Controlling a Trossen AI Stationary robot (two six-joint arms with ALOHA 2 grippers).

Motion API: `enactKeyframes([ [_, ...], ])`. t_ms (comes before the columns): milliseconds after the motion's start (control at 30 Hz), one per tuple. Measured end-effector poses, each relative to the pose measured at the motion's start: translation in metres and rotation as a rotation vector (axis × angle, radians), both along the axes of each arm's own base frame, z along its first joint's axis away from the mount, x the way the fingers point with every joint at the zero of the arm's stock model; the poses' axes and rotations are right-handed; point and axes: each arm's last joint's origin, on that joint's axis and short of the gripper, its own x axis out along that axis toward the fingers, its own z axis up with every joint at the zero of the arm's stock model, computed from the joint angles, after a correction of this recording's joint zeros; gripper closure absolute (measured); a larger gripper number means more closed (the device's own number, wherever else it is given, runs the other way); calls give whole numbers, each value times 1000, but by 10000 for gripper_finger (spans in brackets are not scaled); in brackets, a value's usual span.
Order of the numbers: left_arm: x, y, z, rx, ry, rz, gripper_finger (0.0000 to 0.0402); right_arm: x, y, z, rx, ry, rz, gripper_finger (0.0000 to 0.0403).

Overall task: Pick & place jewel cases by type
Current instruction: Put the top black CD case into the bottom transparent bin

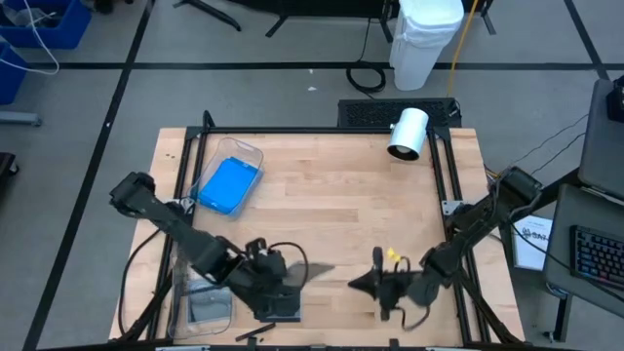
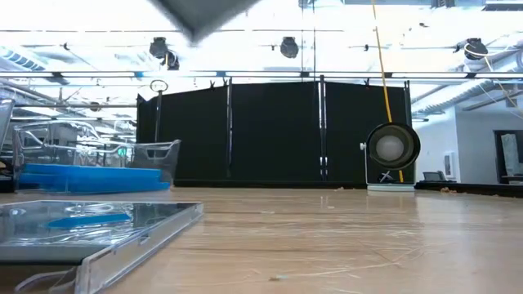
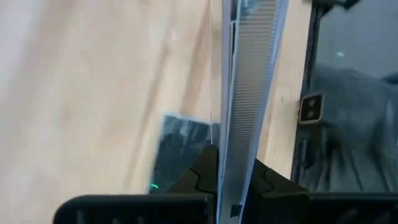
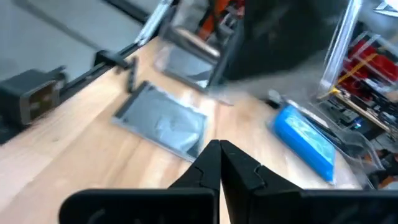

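**Sorting nearly done as one grey case goes up**

Nearest the front edge, the left gripper (image 3: pixel 233 180) pinches a grey jewel case (image 3: pixel 245 93) on edge, to the right of the near clear bin (image 1: pixel 200 302) of grey cases. One grey case (image 4: pixel 163 121) lies loose beside that bin. The right gripper (image 4: pixel 219 163) idles, fingers together. Beyond, blue cases (image 1: pixel 229 185) fill the far bin (image 1: pixel 255 154).

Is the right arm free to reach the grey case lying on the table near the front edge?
Probably yes: the right gripper is shut and empty, and bare table lies between it and the grey case.
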Motion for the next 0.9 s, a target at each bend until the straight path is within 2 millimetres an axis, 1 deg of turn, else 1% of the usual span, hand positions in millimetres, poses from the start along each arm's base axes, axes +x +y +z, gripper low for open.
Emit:
enactKeyframes([
  [67,-4,-1,29,55,-62,14,380,-6,-14,-9,41,-48,-17,403],
  [133,-11,-4,56,165,-170,5,380,-12,-26,-18,59,-100,-30,403],
  [200,-17,-10,73,289,-273,-33,380,-15,-38,-22,92,-161,-47,403],
  [267,-22,-17,79,402,-340,-61,380,-19,-47,-24,132,-209,-62,403],
  [300,-24,-19,78,449,-357,-69,380,-21,-51,-26,139,-217,-70,403],
  [367,-23,-23,71,517,-386,-66,380,-22,-57,-30,153,-216,-60,403],
  [533,-14,-27,37,561,-388,-53,380,-22,-63,-30,218,-199,2,403],
  [600,-12,-26,23,567,-377,-48,380,-22,-65,-30,248,-162,66,403],
  [733,-11,-23,1,579,-355,-15,380,-23,-70,-25,342,-57,259,403],
  [800,-13,-21,-5,579,-370,23,380,-25,-74,-22,367,-26,318,403],
  [900,-23,-13,-8,527,-393,84,380,-34,-82,-22,383,-27,369,403],
])
